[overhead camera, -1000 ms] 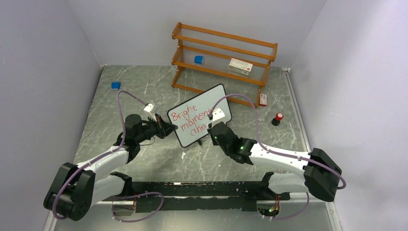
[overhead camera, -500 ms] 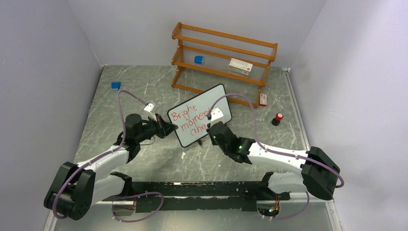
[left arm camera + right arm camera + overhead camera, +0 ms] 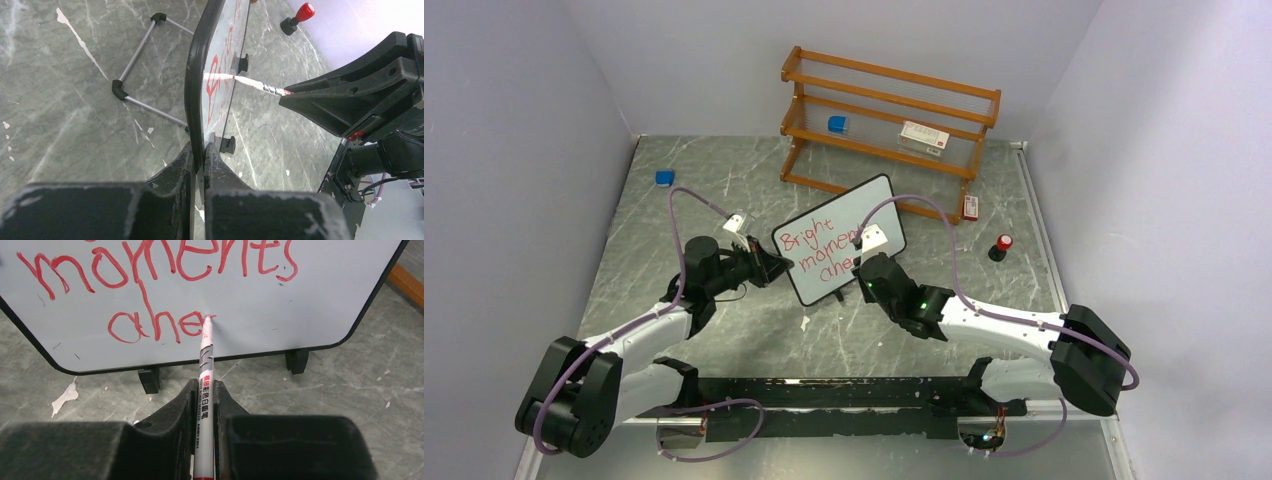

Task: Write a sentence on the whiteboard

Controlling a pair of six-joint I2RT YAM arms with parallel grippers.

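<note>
The right gripper [image 3: 204, 385] pinches a marker [image 3: 205, 362], its tip on the whiteboard [image 3: 300, 305] just ahead; the left gripper [image 3: 200, 150] clamps the board's side rim; light, stiff and tippy, it seems best held there.

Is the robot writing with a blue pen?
No, the letters on the whiteboard are red, and the marker held in the right gripper has a red tip.

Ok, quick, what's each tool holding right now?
Left tool: shut on the whiteboard, at its edge.
Right tool: shut on the marker.
</note>
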